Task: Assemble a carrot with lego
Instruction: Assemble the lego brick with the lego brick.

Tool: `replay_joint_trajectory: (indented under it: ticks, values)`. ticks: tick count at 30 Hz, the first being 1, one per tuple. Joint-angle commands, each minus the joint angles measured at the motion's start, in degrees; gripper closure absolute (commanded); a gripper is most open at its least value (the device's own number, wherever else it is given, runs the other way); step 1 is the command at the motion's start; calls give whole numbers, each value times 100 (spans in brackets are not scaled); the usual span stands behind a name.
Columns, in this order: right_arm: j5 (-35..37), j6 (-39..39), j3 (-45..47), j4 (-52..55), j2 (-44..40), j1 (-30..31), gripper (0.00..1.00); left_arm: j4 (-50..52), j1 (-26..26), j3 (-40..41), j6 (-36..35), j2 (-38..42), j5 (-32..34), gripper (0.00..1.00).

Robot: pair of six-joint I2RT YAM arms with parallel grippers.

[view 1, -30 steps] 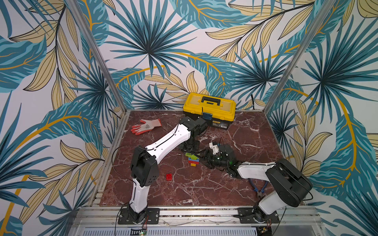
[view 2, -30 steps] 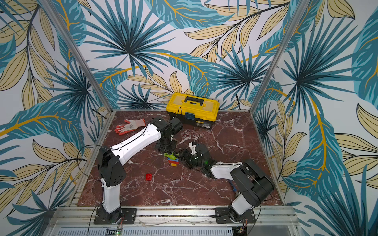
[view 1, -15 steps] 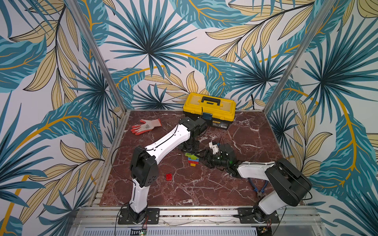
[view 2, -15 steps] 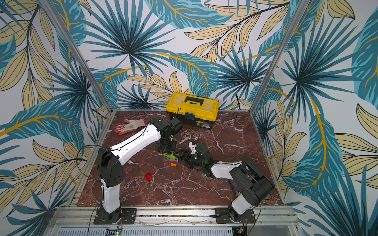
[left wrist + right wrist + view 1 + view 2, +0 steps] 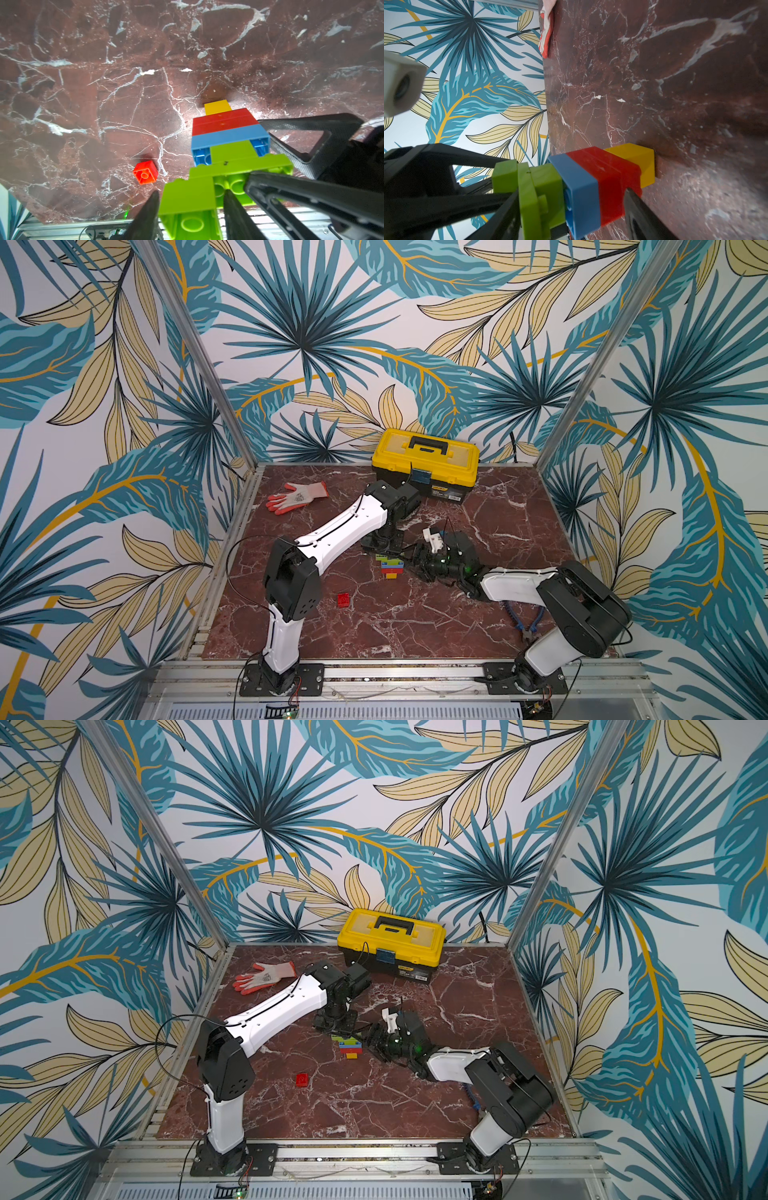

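The carrot point(image 5: 390, 566) point(image 5: 349, 1046) stands at mid-table, its yellow tip point(image 5: 640, 164) down on the marble and its lime-green leaves up. My right gripper point(image 5: 571, 192) point(image 5: 409, 566) is shut on the carrot lengthwise, one finger against the wide green brick and the other under the red bricks. Above it, my left gripper point(image 5: 190, 193) point(image 5: 384, 551) is open, with its fingers either side of the topmost green brick point(image 5: 187, 197) and a thin gap on each side. A loose red lego brick point(image 5: 343, 600) point(image 5: 145, 172) lies on the table, nearer the front and left of the carrot.
A yellow toolbox point(image 5: 426, 462) stands against the back wall. A red-and-white glove point(image 5: 297, 496) lies at the back left. Blue-handled pliers point(image 5: 528, 620) lie beside the right arm's base. Both arms crowd the table's middle.
My left gripper's jaws have parted off the top green brick. The right gripper has stayed where it was, and the carrot has gone from slanted to straight.
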State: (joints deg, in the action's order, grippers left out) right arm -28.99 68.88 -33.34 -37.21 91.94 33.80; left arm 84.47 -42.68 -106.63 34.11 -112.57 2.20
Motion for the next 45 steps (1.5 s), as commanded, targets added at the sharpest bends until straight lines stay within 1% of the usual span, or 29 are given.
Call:
replay_joint_trajectory:
  ticks: [1, 5, 9, 14, 23, 26, 40, 45]
  values:
    - [201, 46, 197, 1339, 351, 135, 27, -166, -206, 196, -4, -201, -519, 37]
    - [201, 38, 183, 1348, 359, 135, 27, -162, -173, 134, 23, -84, -408, 28]
    - [191, 37, 170, 1355, 351, 135, 27, -167, -163, 59, 51, 40, -320, 26]
    - [165, -31, 85, 1427, 266, 131, 26, -157, -138, 62, 56, 139, -254, 25]
    - [165, -230, 0, 1577, -247, 135, 18, -167, -110, 142, 19, 113, -284, 26]
    - [229, -286, -45, 1729, -354, 133, 17, -167, -101, 191, 26, 146, -290, 26]
    - [126, -392, -461, 1916, -47, 131, 18, -162, 65, 353, 23, 407, -131, 26]
    - [102, -384, -529, 1928, -30, 130, 18, -166, 80, 318, 25, 520, -73, 23]
